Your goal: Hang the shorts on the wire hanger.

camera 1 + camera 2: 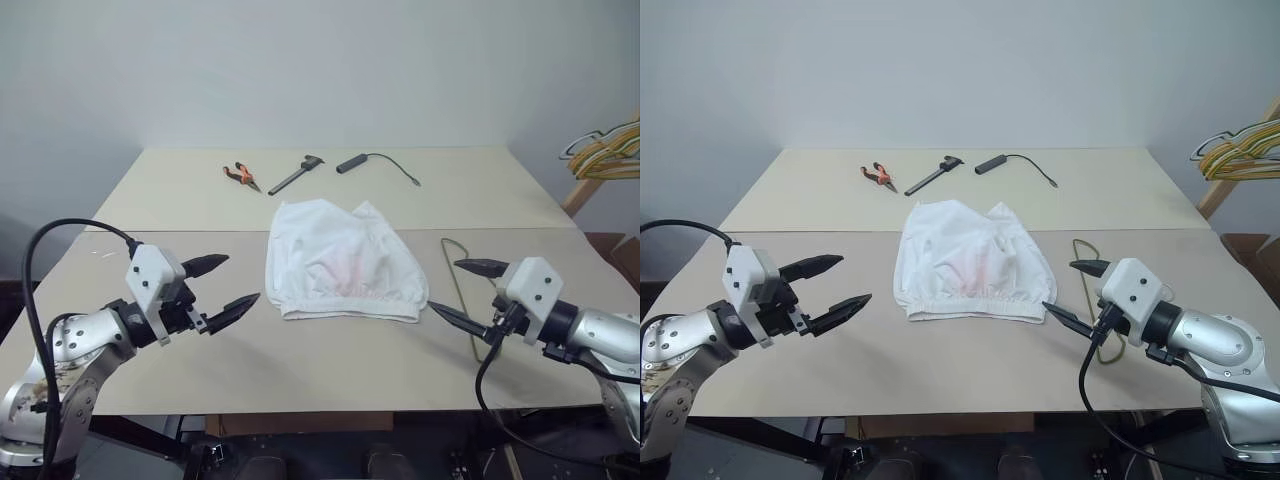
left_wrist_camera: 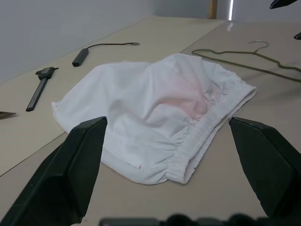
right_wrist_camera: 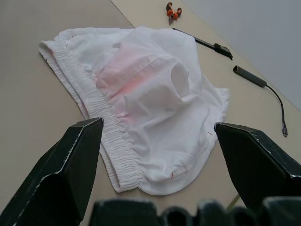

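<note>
Shorts lay flat on the desk near its middle, waistband toward us, leg hems toward the far edge. Faint pink smudge at centre. Hanger lay on the desk just right of the shorts, near them but not touching as far as we could see from the left wrist view; its near end ran under the right gripper.

Both grippers hovered off the desk, one each side of the shorts. Left gripper had its fingers spread wide, nothing between them. Right gripper likewise released and empty. Neither touched cloth or wire.

We judged the task not yet started: first grasp pending.

Notes on doing the step well, as we read it:
- The wire is thin and lies flat, so it is likely hard to pinch cleanly. Best to come down on a straight run of it, fingers straddling the wire, not at the hook.
- The right gripper was the nearer one to the hanger; the left suited the waistband.
- Grip the elastic edge, where the cloth is thick and bunched, rather than the loose fabric, which would likely slip or drag.
- Lift the waistband clear before feeding the wire in.

Pliers, a black tool and a cabled probe sat at the far side, well apart from the work.
</note>
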Robot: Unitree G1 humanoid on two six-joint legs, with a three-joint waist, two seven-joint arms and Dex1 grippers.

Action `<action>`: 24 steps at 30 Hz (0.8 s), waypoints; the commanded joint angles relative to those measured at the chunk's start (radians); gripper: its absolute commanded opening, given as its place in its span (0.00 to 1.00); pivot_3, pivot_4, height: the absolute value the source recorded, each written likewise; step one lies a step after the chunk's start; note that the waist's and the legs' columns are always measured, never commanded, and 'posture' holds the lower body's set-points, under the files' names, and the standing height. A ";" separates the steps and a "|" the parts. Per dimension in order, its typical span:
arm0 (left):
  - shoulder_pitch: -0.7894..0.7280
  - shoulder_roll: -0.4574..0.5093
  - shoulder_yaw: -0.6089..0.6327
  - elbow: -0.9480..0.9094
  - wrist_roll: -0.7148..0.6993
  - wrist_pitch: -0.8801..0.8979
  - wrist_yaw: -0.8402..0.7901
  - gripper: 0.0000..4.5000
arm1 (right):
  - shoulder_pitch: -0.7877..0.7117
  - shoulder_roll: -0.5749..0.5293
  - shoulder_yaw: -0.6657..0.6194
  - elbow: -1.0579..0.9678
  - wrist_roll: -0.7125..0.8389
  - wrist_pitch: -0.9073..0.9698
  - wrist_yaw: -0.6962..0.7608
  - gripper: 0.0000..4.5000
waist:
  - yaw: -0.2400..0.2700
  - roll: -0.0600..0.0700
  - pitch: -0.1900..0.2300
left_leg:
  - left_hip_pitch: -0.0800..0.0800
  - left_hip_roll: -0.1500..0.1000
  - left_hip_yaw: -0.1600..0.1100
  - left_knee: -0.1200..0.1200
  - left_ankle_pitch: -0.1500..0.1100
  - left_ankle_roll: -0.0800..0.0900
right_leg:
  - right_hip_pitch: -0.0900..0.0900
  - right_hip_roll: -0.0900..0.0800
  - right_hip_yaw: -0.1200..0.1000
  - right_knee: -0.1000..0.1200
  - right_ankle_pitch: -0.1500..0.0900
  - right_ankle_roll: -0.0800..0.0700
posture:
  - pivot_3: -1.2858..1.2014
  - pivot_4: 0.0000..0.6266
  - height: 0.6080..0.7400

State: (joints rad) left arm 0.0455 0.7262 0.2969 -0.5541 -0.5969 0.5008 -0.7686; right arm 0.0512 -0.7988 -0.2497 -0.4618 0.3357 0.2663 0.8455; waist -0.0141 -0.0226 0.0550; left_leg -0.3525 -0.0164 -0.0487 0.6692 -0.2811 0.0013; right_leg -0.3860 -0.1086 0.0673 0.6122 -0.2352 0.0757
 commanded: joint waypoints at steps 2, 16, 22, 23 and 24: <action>-0.016 0.005 0.041 -0.029 -0.066 0.007 -0.012 1.00 | -0.008 -0.012 -0.031 -0.028 0.011 -0.011 0.000 0.98 | 0.000 0.000 0.000 | 0.000 0.000 0.000 0.000 0.000 0.000 | 0.000 0.000 0.000 0.000 0.000 0.000 | 0.51 0.08 1.00; -0.023 0.022 0.039 -0.018 -0.064 -0.012 -0.036 1.00 | -0.155 -0.061 0.428 -0.093 -0.428 0.062 -0.102 0.98 | -0.005 0.000 0.015 | 0.000 0.000 0.000 0.000 0.000 0.000 | -0.001 0.000 0.000 0.000 0.000 0.000 | 0.51 0.13 1.00; -0.048 0.018 0.022 -0.006 -0.062 -0.015 -0.029 1.00 | -0.349 0.030 0.644 0.112 -0.685 0.093 -0.136 0.98 | -0.003 -0.002 0.023 | -0.001 0.000 0.000 0.000 0.000 0.000 | -0.002 0.000 0.000 0.000 0.000 0.000 | 0.51 0.12 1.00; -0.052 0.017 0.018 -0.008 -0.060 -0.016 -0.026 1.00 | -0.387 0.041 0.686 0.166 -0.741 0.095 -0.131 0.98 | -0.004 -0.002 0.023 | -0.001 0.000 0.000 0.000 0.000 0.000 | -0.002 0.000 0.000 0.000 0.000 0.000 | 0.51 0.11 1.00; -0.054 0.016 0.017 -0.011 -0.059 -0.016 -0.023 1.00 | -0.415 0.048 0.715 0.209 -0.781 0.088 -0.128 0.89 | -0.004 -0.002 0.023 | -0.001 0.000 0.000 0.000 0.000 0.000 | -0.002 0.000 0.000 0.000 0.000 0.000 | 0.52 0.11 1.00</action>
State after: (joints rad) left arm 0.0041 0.7419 0.3035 -0.5505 -0.6524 0.5009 -0.7970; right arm -0.3305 -0.7501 0.4363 -0.3017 -0.3645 0.3496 0.7198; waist -0.0183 -0.0244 0.0781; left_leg -0.3533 -0.0163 -0.0488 0.6692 -0.2809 0.0009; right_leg -0.3878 -0.1086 0.0670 0.6122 -0.2352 0.0752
